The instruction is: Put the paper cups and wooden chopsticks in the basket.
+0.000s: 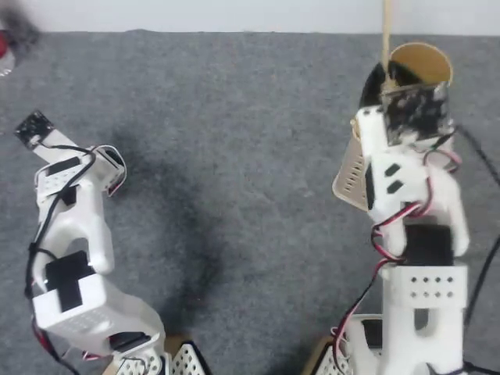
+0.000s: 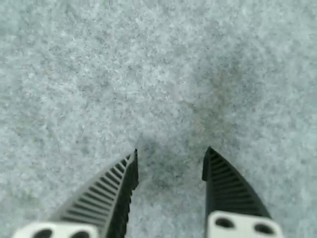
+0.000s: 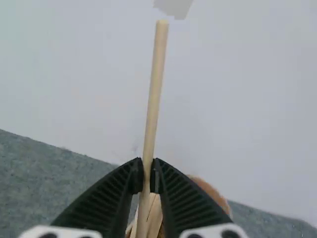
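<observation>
The right gripper (image 3: 146, 176) is seen with its jaws closed tight on a wooden chopstick (image 3: 156, 89), which is clamped near its lower part and held upright, so that most of its length rises above the fingertips against a pale wall (image 3: 237, 99). Just under the jaws, more light wooden pieces (image 3: 148, 220) are seen, though what they are cannot be told. In the high view the chopstick (image 1: 385, 31) is shown standing up from the front of this gripper, and a paper cup (image 1: 437, 56) is seen just beyond and below it, open mouth upward, partly covered by the wrist. A slotted tan panel (image 1: 349, 168) is seen beside the arm, behind the gripper; whether it belongs to the basket cannot be told. The left gripper (image 2: 171, 168) is held with its jaws spread well apart and nothing is gripped between them; only the grey mat (image 2: 148, 59) is seen beneath and ahead of its fingertips.
</observation>
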Robot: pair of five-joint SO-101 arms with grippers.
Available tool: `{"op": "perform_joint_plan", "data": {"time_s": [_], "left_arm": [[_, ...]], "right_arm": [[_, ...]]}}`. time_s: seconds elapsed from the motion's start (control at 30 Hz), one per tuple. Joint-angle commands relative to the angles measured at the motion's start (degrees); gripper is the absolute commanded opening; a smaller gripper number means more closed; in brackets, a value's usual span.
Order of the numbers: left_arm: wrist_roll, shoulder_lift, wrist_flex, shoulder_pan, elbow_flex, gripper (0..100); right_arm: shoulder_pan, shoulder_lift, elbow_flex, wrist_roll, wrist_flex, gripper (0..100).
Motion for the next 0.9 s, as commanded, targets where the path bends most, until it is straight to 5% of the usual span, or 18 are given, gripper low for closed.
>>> {"op": "perform_joint_plan", "data": {"time_s": [0.0, 0.2, 0.4, 0.53, 0.77, 0.87], "left_arm": [[-0.44, -2.99, -1.23, 0.62, -0.22, 21], [-0.53, -2.99, -1.23, 1.41, -0.22, 21], [-0.53, -2.99, -1.23, 1.41, -0.22, 21], [-0.53, -2.99, -1.23, 1.41, -0.22, 21], [-0.53, -2.99, -1.23, 1.41, -0.31, 21], [-0.53, -2.99, -1.23, 1.41, -0.31, 21]], "right_arm": [[2.59, -3.12, 5.63, -0.62, -5.85, 0.8], [3.3, -3.65, 9.76, -0.62, -5.41, 1.5], [3.03, -3.74, 9.49, -0.7, -2.33, 23.6], [3.12, -3.74, 6.33, -0.62, 0.4, 21.2], [1.63, 2.07, -20.84, 0.26, 26.51, 18.7], [-1.98, 10.86, -32.88, 7.38, 41.63, 18.7]]}}
